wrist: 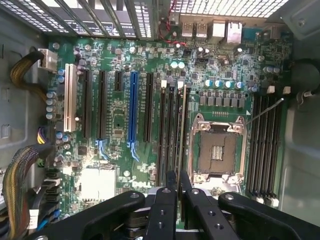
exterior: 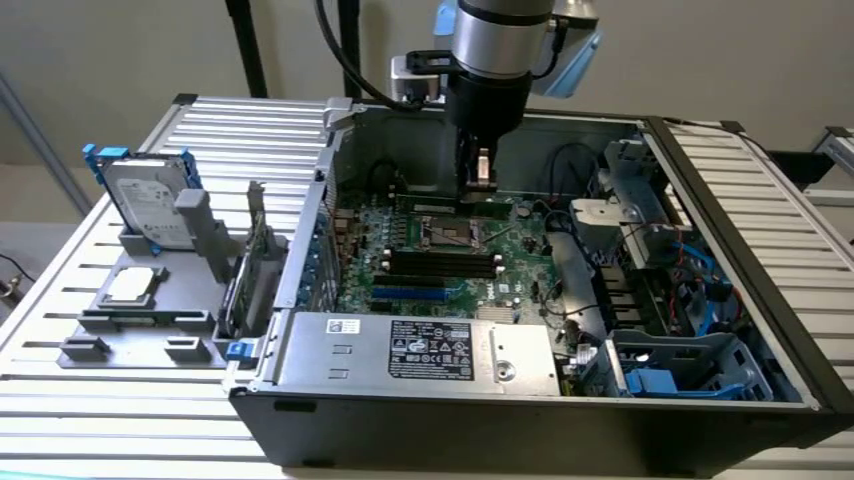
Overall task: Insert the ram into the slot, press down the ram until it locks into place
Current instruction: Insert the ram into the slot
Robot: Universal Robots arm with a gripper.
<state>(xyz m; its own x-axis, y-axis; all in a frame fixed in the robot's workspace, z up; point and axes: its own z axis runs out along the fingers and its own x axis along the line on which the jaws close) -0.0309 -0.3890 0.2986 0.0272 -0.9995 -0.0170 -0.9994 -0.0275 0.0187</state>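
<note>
My gripper (exterior: pixel 477 183) reaches down into the open computer case, over the far side of the motherboard (exterior: pixel 514 240). It is shut on the ram (wrist: pixel 182 131), a thin green stick seen edge-on between the black fingers (wrist: pixel 165 210). The ram (exterior: pixel 451 206) lies along the slot (wrist: pixel 183 88) nearest the silver processor socket (wrist: pixel 218 150), beside two alike black slots (wrist: pixel 162 135). Whether it is seated I cannot tell. Several more black memory slots (wrist: pixel 265 145) run along the socket's other side.
A grey power supply box (exterior: pixel 420 350) fills the case's near edge. Cable bundles (wrist: pixel 20 175) hang by one wall, near the blue expansion socket (wrist: pixel 133 110). Drive cages and blue cables (exterior: pixel 667 290) crowd the exterior view's right. A hard drive (exterior: pixel 147 205) stands outside on a grey holder.
</note>
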